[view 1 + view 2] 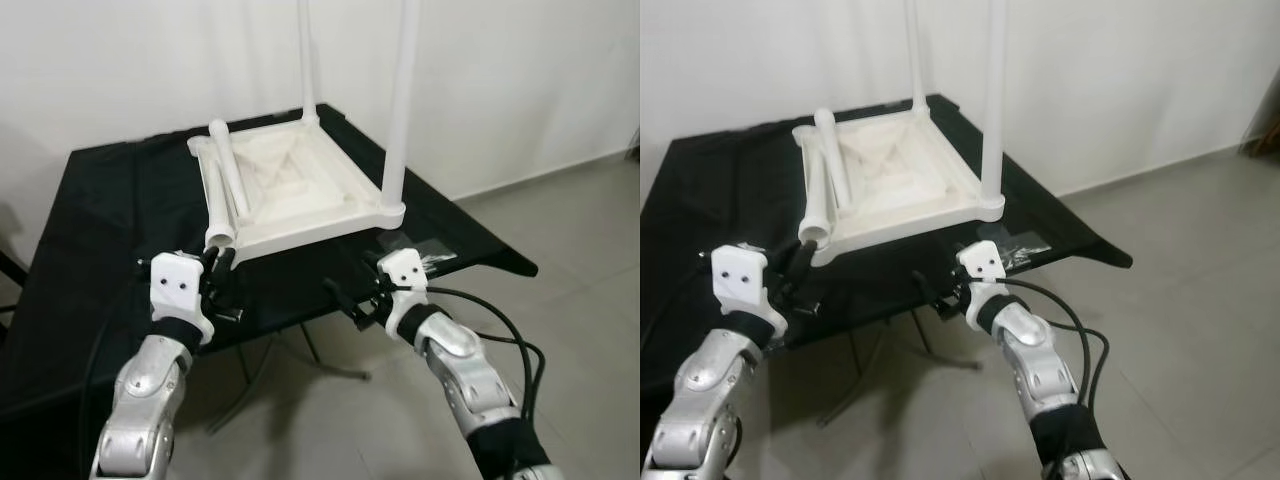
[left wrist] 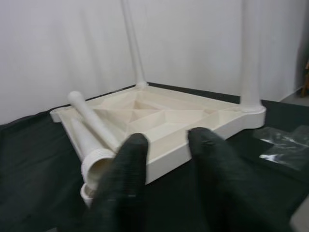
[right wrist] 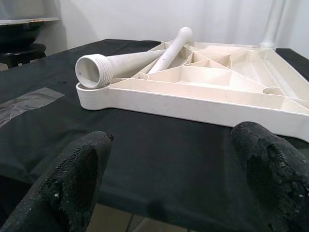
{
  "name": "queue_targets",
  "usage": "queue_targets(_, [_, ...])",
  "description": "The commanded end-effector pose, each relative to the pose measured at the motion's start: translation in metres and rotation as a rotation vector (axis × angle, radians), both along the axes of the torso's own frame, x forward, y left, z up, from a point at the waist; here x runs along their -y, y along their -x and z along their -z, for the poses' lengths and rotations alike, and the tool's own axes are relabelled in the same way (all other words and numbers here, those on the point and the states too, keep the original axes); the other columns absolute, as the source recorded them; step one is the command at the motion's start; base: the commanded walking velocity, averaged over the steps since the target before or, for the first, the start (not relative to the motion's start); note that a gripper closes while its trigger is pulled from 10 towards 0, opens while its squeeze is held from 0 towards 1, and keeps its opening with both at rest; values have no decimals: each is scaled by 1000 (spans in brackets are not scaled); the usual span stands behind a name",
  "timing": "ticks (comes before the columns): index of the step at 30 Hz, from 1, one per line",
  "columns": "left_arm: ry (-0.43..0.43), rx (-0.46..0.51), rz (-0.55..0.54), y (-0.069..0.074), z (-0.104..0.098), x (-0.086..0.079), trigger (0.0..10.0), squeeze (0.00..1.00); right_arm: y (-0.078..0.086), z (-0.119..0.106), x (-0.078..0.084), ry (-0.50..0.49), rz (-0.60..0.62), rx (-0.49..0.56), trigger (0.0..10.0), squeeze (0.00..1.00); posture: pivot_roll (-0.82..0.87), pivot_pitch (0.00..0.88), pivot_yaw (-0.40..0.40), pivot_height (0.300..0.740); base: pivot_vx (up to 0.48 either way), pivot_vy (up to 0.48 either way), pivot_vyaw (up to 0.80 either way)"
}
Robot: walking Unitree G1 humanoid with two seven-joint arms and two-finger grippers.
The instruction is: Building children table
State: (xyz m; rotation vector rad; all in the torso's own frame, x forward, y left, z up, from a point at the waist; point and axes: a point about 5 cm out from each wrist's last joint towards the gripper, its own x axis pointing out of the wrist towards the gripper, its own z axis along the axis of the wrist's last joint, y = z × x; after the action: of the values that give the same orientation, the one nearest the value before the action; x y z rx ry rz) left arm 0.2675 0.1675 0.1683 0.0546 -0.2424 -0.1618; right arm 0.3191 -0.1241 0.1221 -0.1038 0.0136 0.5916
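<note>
A white children's table top lies upside down on a black-covered table. Two white legs stand upright in it, one at the near right corner and one at the far corner. Two loose legs lie across its left side: one with a threaded open end pointing at me, and a thinner one beside it. My left gripper hovers open just before that threaded end. My right gripper is held wide open at the table's front edge, short of the top's near rim.
A clear plastic bag lies on the cloth by the near right corner. The black table stands on thin metal legs over a grey tiled floor. A white wall rises close behind.
</note>
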Motion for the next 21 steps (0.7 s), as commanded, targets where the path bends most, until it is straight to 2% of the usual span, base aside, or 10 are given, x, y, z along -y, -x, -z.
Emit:
queue_targets(1, [-19, 1, 8, 2, 1, -1, 10000, 1000, 0, -1, -3, 3, -11, 12, 10000, 0, -128, 0, 39, 740, 0, 0, 0])
queue_targets(21, [-77, 35, 31, -4, -6, 2, 10000, 1000, 0, -2, -4, -2, -12, 17, 10000, 0, -133, 0, 38, 740, 0, 0, 0])
